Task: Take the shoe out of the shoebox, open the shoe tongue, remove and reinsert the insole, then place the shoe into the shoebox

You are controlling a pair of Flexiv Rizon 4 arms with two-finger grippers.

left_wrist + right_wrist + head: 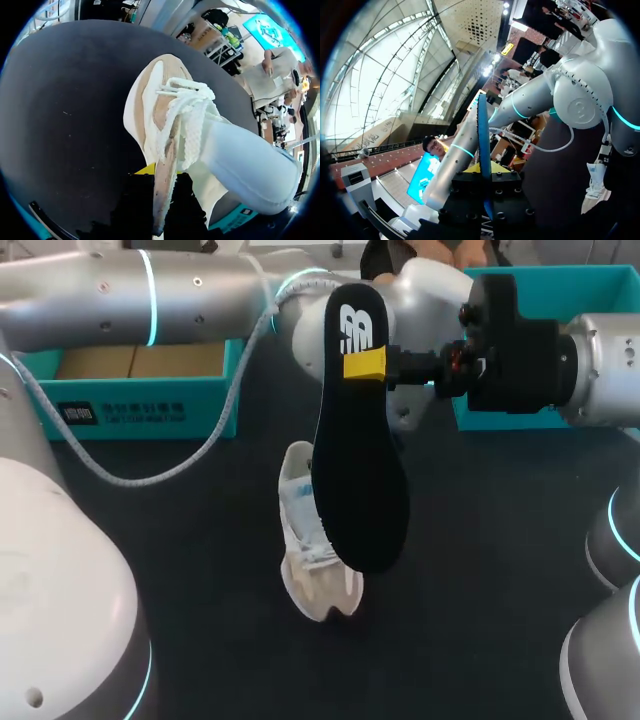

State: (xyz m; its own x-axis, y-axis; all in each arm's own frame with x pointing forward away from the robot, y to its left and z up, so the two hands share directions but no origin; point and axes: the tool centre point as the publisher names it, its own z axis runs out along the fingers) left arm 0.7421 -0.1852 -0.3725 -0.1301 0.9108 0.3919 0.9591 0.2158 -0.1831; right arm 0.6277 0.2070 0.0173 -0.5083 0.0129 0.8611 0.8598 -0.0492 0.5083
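A black insole (360,470) hangs upright in the air over the table's middle, logo end up. My right gripper (365,365) is shut on its upper part; in the right wrist view the insole (482,130) shows edge-on between the fingers of that gripper (485,172). Below and partly behind it, the white and beige shoe (315,570) lies on the dark table. In the left wrist view my left gripper (162,187) is shut on the shoe's (165,115) side wall near the opening, with the laces loose and the pale tongue pulled back. The insole hides the left gripper in the head view.
A teal shoebox (140,410) with a cardboard floor stands at the back left. A second teal box part (560,280) sits at the back right behind my right arm. A grey cable (150,475) loops off my left arm over the table.
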